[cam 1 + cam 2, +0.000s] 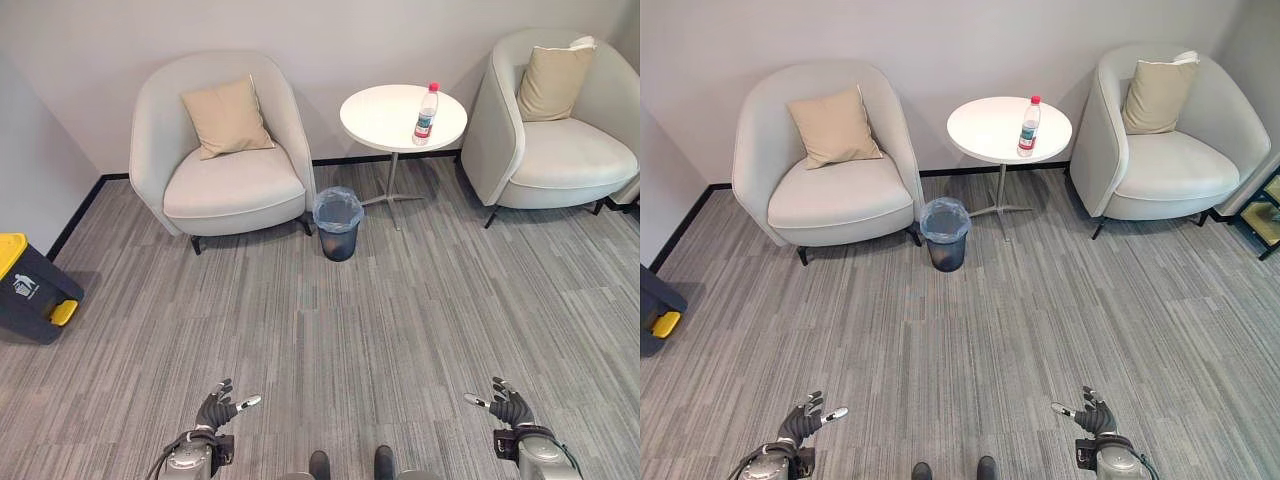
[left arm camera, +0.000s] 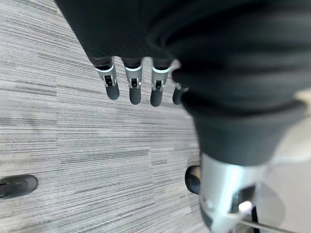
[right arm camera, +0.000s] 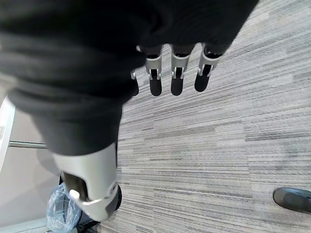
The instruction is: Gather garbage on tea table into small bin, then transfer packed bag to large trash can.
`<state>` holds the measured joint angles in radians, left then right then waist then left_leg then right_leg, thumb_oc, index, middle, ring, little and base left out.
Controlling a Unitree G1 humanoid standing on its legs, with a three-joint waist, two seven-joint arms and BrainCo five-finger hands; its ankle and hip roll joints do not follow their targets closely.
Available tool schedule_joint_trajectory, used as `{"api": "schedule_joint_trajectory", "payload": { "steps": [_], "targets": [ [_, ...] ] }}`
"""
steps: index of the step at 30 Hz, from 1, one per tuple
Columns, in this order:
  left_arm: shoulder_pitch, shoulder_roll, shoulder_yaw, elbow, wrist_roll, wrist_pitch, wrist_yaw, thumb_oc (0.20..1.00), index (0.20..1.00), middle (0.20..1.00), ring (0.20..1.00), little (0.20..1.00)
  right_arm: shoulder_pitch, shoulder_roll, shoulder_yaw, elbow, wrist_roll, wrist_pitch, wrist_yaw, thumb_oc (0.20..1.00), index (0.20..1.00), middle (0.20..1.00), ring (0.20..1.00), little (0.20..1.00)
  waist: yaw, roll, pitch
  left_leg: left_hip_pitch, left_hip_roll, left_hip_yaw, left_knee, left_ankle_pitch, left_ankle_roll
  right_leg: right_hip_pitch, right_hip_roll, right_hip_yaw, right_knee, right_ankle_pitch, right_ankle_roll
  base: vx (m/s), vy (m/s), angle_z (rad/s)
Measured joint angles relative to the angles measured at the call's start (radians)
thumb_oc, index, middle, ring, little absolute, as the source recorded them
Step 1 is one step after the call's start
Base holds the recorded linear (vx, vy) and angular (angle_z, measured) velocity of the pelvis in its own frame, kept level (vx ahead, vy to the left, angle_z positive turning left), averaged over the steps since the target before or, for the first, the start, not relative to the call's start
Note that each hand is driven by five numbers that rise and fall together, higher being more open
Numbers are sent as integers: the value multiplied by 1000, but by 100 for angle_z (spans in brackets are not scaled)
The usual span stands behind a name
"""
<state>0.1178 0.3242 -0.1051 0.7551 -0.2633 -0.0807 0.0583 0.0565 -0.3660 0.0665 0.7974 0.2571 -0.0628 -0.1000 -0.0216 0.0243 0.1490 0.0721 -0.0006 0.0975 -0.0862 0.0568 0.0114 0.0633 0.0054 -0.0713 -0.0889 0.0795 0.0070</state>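
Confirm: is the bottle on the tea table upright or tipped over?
Upright. The water bottle stands on the round white tea table, red cap on top.

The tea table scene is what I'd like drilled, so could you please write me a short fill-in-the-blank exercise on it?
1. The bottle standing on the round white table has a ____ cap.
2. The small bin on the floor is lined with a clear ____.
3. The dark trash can by the wall has a ____ lid.
4. The left hand and right hand hold ____.

Missing words: red; bag; yellow; nothing
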Motion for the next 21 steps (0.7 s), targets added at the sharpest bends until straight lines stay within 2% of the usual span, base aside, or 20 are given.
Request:
{"api": "schedule_joint_trajectory", "payload": {
  "steps": [13,17,20,21],
  "targets": [
    [-15,-1,-5,-6,0,0,14,1000,1000,1000,1000,1000,-5,16,0,2,1,4,-21,1000,1000,1000,1000,1000,0,-13,-12,-3,-4,27,7,0,9,-22,-1,32,1,6,3,13,47,-7],
    [-15,1,-5,-6,0,1,20,1000,1000,1000,1000,1000,-35,17,-1,8,4,6,-22,1000,1000,1000,1000,1000,1,-20,-3,-58,-8,66,27,-9,22,-84,-4,75,6,28,14,17,103,-29],
    [-24,5,-4,-6,0,0,20,1000,1000,1000,1000,1000,-38,19,-3,24,21,8,-29,1000,1000,1000,1000,1000,0,-39,16,-60,-20,101,23,-18,28,-103,-15,103,6,31,19,52,120,-31],
    [-29,6,-3,-7,0,1,21,1000,1000,1000,1000,1000,-40,19,-3,22,21,8,-29,1000,1000,1000,1000,1000,0,-41,25,-60,-24,106,23,-22,32,-105,-19,106,7,26,12,60,110,-49]
  ]
}}
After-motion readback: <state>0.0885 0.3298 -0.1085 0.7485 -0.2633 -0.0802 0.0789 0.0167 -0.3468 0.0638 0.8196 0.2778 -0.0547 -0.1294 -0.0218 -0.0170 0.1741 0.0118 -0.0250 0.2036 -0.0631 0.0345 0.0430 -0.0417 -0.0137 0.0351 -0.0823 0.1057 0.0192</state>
